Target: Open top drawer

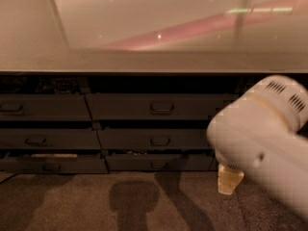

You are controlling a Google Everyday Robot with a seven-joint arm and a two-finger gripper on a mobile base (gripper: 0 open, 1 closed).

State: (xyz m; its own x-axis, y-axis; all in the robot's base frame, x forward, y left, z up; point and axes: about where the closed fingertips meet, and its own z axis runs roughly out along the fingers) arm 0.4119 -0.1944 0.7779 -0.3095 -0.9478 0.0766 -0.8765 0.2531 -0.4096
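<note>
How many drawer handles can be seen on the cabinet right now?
6 handles: centre column, on the top drawer, middle, bottom; left column, top, middle, bottom. The arm may hide more at right; the gripper hangs there by the bottom row.

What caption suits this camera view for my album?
Pale yellow gripper on white robot arm hangs low, right of the dark grey top drawer, apart from its loop handle.

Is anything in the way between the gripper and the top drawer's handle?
Nothing visible does. The gripper hangs low at the right, over the floor. The handle of the top drawer sits up and to its left, with only open space between them.
</note>
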